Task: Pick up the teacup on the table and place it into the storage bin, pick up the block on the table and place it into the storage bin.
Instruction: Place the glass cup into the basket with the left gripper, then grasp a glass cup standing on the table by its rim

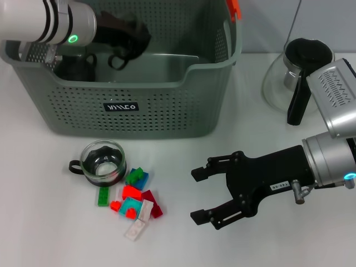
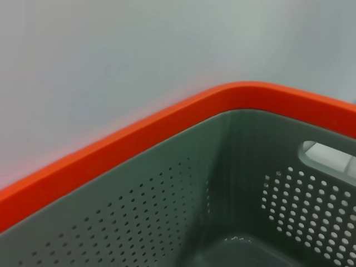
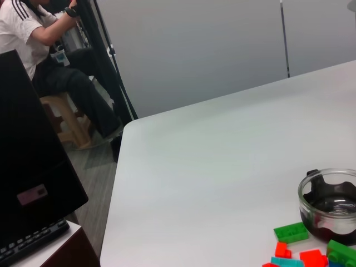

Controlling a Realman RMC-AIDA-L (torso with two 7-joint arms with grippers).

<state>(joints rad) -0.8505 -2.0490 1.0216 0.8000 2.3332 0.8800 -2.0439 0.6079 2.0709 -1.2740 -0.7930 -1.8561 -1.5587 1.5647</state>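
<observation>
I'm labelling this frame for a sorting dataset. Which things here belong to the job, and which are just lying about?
Job:
storage bin
teacup, standing on the table before the bin
blocks, a loose pile beside the teacup
right gripper, open, low over the table
left gripper, over the bin

Lying about:
glass pot with black lid and handle, right of the bin

The left gripper (image 1: 119, 41) reaches down into the storage bin (image 1: 167, 105) at eleven o'clock; its fingers are too dark to make out. The bin's far rim runs off the top edge. At two o'clock, the right arm covers part of a glass jug (image 1: 292, 72).
</observation>
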